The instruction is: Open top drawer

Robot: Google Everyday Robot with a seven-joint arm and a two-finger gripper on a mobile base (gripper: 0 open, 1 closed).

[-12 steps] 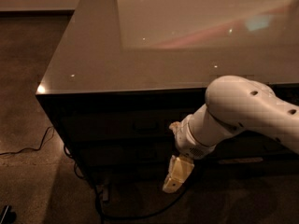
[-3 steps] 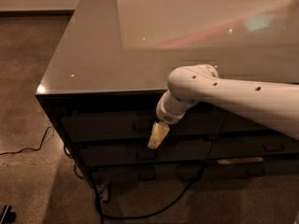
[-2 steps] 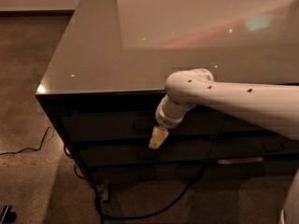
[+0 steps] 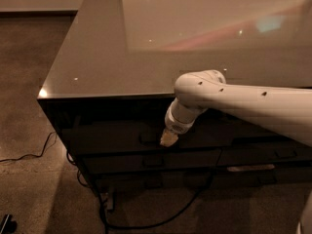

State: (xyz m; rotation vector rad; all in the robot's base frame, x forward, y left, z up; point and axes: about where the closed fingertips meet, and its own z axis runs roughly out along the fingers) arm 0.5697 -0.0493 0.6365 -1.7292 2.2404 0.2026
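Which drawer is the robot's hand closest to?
The top drawer, just under the tabletop. The gripper sits in front of it near its handle; the other drawers are lower down.

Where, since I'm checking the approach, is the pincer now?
In the camera view, the pincer sits centre frame, at the top drawer front, beside its handle, below the glossy cabinet top.

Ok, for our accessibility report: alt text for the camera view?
A white robot arm's pale gripper hangs at the dark-fronted top drawer of a glossy dark cabinet, just right of its small handle. The drawer looks slightly open.
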